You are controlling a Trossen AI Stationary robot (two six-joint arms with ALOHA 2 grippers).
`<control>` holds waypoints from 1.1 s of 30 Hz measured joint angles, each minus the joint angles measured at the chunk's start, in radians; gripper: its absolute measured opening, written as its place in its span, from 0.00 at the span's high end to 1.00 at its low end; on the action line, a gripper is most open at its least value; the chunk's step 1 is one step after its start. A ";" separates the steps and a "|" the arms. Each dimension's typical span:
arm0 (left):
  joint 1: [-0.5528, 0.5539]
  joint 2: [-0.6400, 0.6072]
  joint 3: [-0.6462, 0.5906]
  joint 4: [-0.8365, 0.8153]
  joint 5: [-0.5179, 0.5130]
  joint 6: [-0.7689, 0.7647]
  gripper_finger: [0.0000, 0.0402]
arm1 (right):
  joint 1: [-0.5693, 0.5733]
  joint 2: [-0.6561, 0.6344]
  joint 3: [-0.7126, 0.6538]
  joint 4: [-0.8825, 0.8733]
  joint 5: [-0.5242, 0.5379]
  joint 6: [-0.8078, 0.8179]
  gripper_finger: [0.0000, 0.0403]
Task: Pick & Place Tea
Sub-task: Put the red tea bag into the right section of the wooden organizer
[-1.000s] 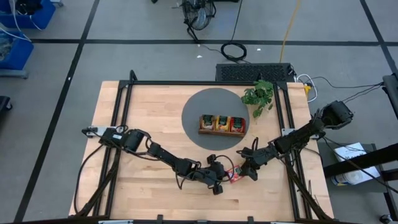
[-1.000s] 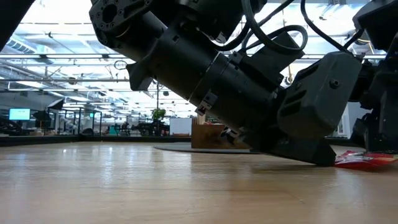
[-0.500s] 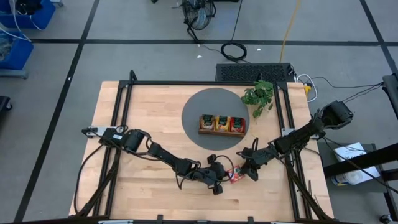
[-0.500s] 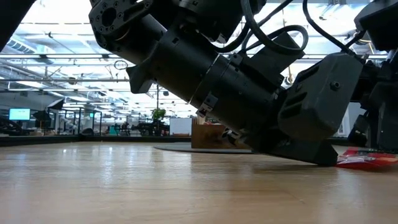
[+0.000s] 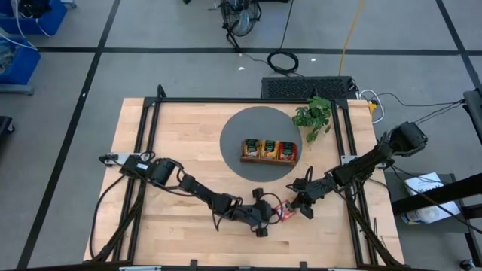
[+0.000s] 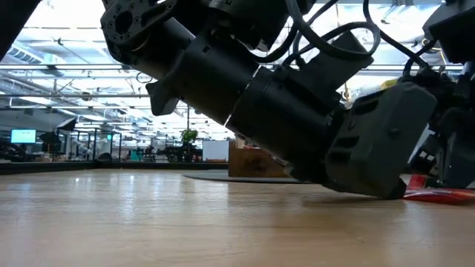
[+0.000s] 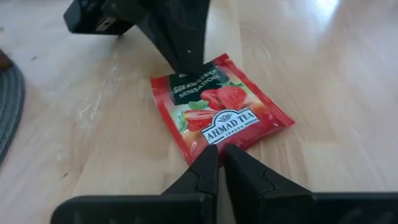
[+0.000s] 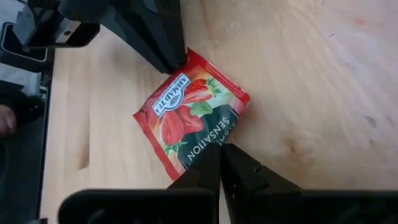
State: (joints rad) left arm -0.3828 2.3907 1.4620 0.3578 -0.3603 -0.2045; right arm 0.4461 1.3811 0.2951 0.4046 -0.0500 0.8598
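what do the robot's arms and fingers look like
Both arms are dark, jointed, and trailed by looping black cables. The left gripper and right gripper each end in two matte black, wedge-shaped fingers tapering to narrow tips. No markings show on the fingers.

I am working in a robotics lab set up inside a large open-plan industrial hall. From above, my wooden table (image 5: 181,150) stands on a grey concrete floor (image 5: 151,30) marked with dark tape lines (image 5: 98,53), a yellow cable (image 5: 350,34) and a coiled black cable (image 5: 283,62) trailing across it at the far side. Blue bins (image 5: 19,38) sit at the far left. Looking level across the table, I see a long hall with bright ceiling light strips (image 6: 67,70), exposed beams and, far left, a lit monitor (image 6: 22,136).
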 joint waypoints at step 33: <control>-0.063 -0.253 0.002 -0.130 -0.187 0.026 0.81 | 0.067 -0.046 0.531 -0.813 0.072 -0.313 1.00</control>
State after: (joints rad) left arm -0.4462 2.1380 1.4635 0.2283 -0.5477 -0.1788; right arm 0.5131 1.3355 0.8261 -0.4087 0.0217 0.5471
